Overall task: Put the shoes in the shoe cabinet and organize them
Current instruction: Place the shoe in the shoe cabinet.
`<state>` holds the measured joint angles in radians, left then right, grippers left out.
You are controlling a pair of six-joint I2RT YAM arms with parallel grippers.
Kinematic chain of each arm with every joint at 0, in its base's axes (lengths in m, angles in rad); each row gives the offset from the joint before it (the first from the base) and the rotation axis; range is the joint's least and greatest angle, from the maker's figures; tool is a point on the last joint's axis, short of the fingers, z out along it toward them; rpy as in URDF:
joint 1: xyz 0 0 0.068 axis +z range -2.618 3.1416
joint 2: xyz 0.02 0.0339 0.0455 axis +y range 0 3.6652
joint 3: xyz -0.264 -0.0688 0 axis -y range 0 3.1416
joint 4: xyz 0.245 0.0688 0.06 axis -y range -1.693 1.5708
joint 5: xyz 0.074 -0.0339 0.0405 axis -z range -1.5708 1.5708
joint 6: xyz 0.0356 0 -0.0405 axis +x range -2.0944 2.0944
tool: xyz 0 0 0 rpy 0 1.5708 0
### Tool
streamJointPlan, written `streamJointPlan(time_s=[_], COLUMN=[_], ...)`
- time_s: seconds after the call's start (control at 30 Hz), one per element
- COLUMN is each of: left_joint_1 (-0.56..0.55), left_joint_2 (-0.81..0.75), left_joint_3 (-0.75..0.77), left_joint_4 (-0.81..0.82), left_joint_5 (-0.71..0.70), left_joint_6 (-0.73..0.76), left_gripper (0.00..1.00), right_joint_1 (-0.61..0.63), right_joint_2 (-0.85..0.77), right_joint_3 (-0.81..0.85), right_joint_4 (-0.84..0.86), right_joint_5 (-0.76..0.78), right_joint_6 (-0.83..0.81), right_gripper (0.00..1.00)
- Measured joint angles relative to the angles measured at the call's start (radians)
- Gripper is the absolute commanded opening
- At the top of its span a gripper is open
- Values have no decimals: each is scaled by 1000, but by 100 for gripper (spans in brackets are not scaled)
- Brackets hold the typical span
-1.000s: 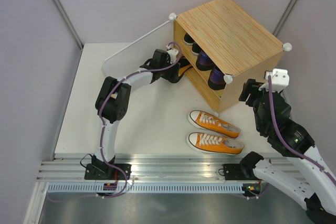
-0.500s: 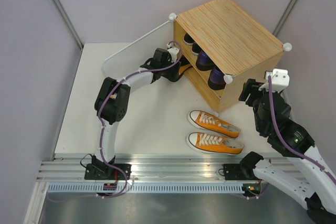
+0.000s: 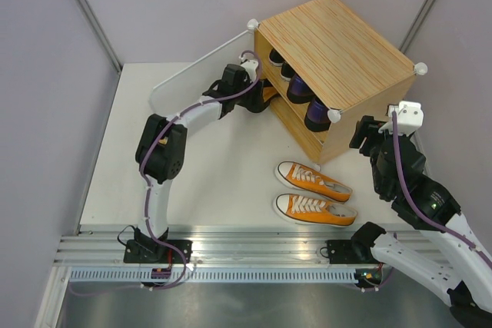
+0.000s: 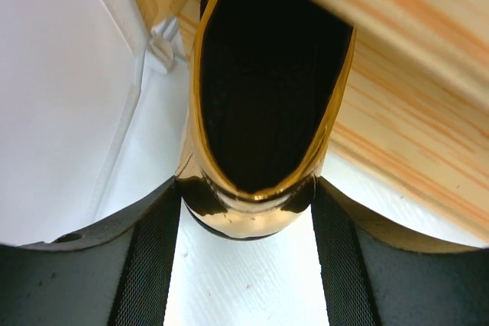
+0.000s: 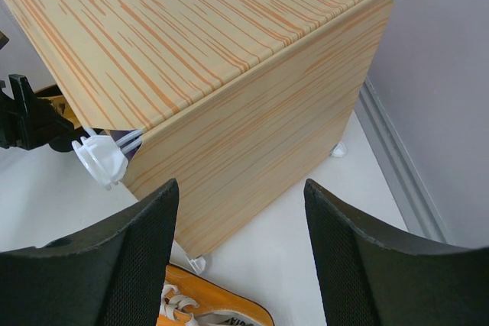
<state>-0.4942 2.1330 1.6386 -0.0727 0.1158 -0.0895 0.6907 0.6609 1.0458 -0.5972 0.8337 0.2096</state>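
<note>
Left gripper point(image 4: 248, 215) clamped on the pump point(image 4: 267, 97) at its heel, toe inside the lower compartment of the cabinet point(image 3: 338, 44), far right on the bench. Best slid in straight and level, clear of the side wall. Right gripper point(image 5: 241, 211) apart, empty.

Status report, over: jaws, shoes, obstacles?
Left jaws shut on gold pump at cabinet opening. Right jaws open, empty. Orange sneakers on table. No obstacle seen.
</note>
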Motion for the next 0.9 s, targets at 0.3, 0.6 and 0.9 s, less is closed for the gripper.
streamJointPlan(time_s=[0.3, 0.6, 0.9], left_joint_1=[2, 1, -1], left_joint_2=[48, 108, 114], left_joint_3=[89, 120, 73], left_joint_4=[31, 63, 125], left_joint_5=[8, 29, 32], left_joint_6=[-56, -87, -95], left_gripper=[22, 50, 85], right_joint_1=[18, 38, 47], right_joint_2=[0, 0, 0], right_joint_3=[0, -4, -5], right_joint_4=[5, 7, 7], right_joint_5=[21, 51, 66], right_joint_6=[-7, -26, -32], right_gripper=[72, 72, 72])
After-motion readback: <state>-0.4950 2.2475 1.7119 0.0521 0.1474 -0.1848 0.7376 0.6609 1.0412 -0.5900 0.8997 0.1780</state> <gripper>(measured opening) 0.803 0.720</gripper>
